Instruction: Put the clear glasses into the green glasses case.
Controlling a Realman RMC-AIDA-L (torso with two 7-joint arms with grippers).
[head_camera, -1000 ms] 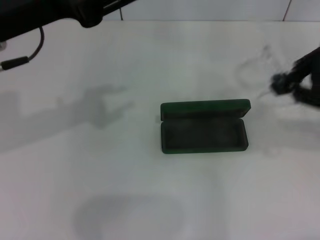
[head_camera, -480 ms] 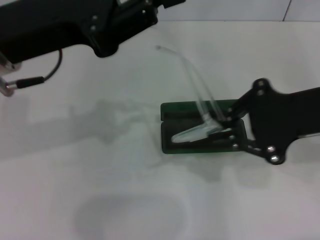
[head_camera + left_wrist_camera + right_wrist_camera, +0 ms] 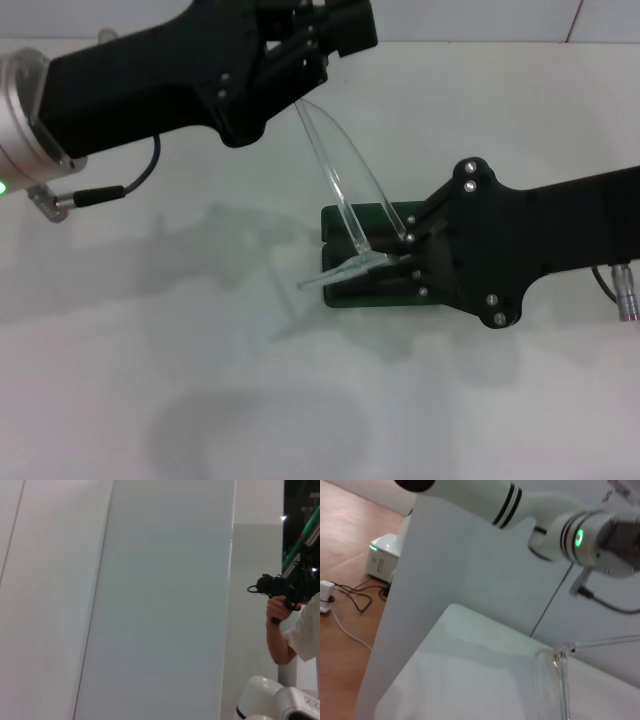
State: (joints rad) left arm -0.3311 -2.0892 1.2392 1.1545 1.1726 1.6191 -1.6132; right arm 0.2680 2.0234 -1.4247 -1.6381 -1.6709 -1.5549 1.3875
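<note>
Right tool (image 3: pixel 405 262) grips the glasses (image 3: pixel 345 215) over the open case (image 3: pixel 345 222), hiding most of it. One arm sticks up toward the left tool (image 3: pixel 325 45); can't tell its state.

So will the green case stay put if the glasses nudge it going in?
Probably it slides: the green glasses case lies open and flat on a smooth white table, unheld. Tipping seems unlikely, being low and wide. The clear glasses look thin and springy, held by the right gripper.
</note>
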